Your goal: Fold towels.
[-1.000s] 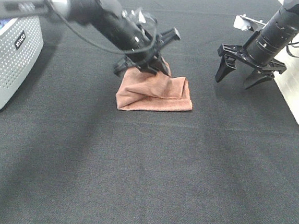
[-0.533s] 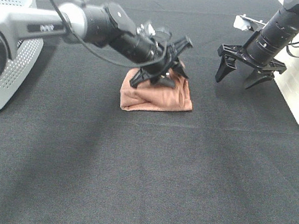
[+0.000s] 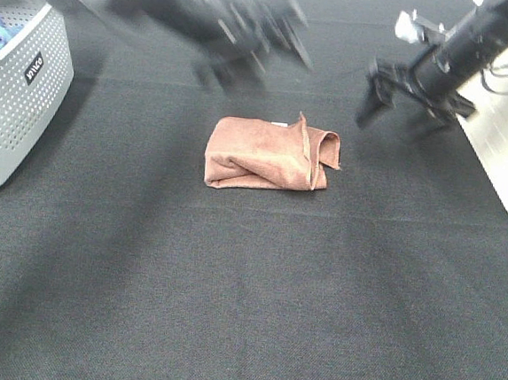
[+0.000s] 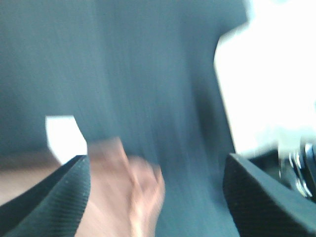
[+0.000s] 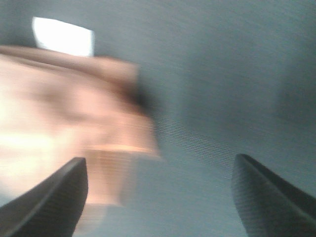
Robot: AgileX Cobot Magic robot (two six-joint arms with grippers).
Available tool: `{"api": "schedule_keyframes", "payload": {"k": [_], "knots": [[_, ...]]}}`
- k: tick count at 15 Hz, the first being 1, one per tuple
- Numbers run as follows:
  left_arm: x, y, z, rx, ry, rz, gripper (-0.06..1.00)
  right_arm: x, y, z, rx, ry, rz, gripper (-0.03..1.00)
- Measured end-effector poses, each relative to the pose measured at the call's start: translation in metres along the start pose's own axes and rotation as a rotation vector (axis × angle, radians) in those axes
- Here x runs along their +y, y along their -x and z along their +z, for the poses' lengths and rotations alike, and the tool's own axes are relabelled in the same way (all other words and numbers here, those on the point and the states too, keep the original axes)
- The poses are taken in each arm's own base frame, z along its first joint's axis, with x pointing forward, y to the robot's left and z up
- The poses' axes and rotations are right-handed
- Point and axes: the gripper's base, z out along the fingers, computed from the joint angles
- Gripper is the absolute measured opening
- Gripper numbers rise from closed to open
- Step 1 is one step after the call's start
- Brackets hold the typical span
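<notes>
Exterior high is showing my left hand (image 3: 252,56), spread and empty, pulling away after releasing the towel (image 3: 261,155), now lying bunched on the table (image 3: 243,314), so I am judging this fold not done.

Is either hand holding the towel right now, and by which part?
Nothing is held. The towel lies bunched on the table, clear of both hands; the left hand and the right hand are both open and off it.

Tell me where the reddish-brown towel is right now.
In the exterior high view, the bunched towel lies on the black table near the middle, right of the white perforated bin, with nothing touching it.
</notes>
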Motion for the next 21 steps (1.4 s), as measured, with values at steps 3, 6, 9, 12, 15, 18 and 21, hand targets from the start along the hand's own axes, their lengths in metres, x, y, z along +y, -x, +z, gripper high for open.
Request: {"api": "schedule_keyframes", "payload": {"k": [3, 6, 9, 12, 15, 18, 21], "knots": [[0.009, 0.038, -0.042, -0.082, 0.025, 0.061, 0.71, 0.051, -0.002, 0.004, -0.013, 0.269, -0.041, 0.76], [0.008, 0.043, -0.060, -0.044, 0.025, 0.074, 0.71, 0.106, -0.016, 0.031, 0.005, 0.469, -0.111, 0.76], [-0.013, 0.048, -0.085, -0.028, 0.032, 0.151, 0.71, 0.097, -0.027, 0.077, 0.047, 0.528, -0.052, 0.76], [-0.020, 0.050, -0.096, -0.024, 0.047, 0.192, 0.71, 0.062, -0.025, 0.094, 0.049, 0.497, 0.012, 0.76], [-0.028, 0.052, -0.107, -0.034, 0.054, 0.222, 0.71, 0.022, -0.014, 0.085, -0.008, 0.435, 0.058, 0.76], [-0.029, 0.051, -0.108, -0.015, 0.054, 0.226, 0.71, 0.005, -0.014, 0.087, -0.007, 0.302, -0.012, 0.76], [-0.030, 0.049, -0.110, 0.009, 0.055, 0.229, 0.71, 0.003, -0.012, 0.081, -0.009, 0.208, -0.060, 0.75]]}}
